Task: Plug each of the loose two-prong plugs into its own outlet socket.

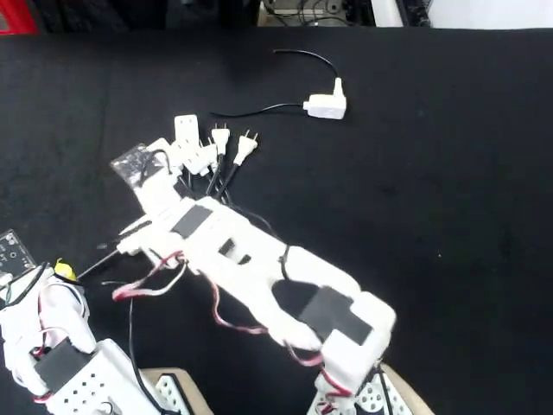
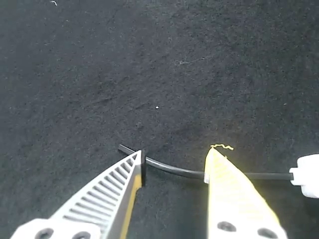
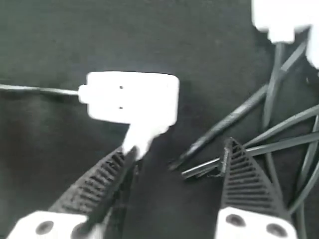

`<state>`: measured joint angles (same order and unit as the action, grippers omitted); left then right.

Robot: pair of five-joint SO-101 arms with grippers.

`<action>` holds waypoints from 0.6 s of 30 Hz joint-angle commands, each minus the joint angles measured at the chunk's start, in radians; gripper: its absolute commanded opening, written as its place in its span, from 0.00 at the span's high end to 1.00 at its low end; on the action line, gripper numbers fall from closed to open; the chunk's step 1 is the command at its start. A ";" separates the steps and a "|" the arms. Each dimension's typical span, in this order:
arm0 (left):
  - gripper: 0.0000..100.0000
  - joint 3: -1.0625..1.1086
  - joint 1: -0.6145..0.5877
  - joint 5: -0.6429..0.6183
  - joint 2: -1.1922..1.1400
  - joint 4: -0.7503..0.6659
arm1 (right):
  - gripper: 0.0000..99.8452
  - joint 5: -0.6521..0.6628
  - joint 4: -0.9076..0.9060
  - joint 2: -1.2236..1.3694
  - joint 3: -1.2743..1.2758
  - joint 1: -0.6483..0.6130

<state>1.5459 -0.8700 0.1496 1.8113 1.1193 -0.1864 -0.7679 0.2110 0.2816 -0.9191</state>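
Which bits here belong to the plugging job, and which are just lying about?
Job: two-prong plugs, white socket block, far white corded block, black cords.
Lying about: red object and clutter beyond the table's far edge.

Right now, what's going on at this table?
The right arm is stretched across the black table. Its open gripper sits right at a white socket block. Loose plugs lie unplugged just beyond the arm's tip. Another white socket lies farther out on its own cord. The left gripper is open low over the table, with a thin black cord running crosswise under both fingertips. Neither gripper is closed on anything.
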 commanded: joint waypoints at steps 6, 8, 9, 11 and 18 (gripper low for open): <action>0.79 -0.001 -0.001 0.006 0.006 -0.023 | 0.76 -0.074 0.015 -0.153 0.053 -0.080; 0.79 -0.001 -0.001 0.006 0.006 -0.023 | 0.76 -0.071 0.071 -0.162 0.090 -0.083; 0.79 -0.001 -0.001 0.006 0.006 -0.023 | 0.76 -0.071 0.101 -0.168 0.107 -0.077; 0.79 -0.001 -0.001 0.006 0.006 -0.023 | 0.76 -0.071 0.152 -0.176 0.139 -0.066; 0.79 -0.001 0.001 0.006 0.006 -0.023 | 0.76 -0.068 0.186 -0.177 0.151 -0.034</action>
<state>1.5459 -0.8700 0.1496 1.8113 1.1193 -0.2478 -0.6053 0.0821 0.4381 -0.9743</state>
